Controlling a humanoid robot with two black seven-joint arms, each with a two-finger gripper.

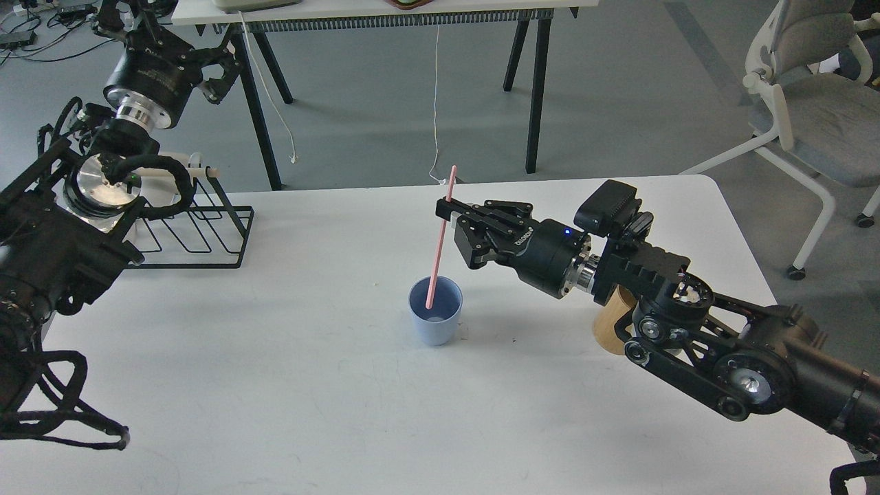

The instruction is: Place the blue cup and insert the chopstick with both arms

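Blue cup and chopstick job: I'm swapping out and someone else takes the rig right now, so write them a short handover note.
Right gripper: shut on the pink chopstick, gripping it near its upper end.
Left gripper: raised at the far left above the black wire rack, holding nothing of the job; it is open.
Blue cup: upright mid-table, standing free.
Done: cup placed; the chopstick's lower end is inside the cup, leaning.
Left: release the chopstick and pull the right arm back. A tan cylinder sits partly hidden behind the right arm.
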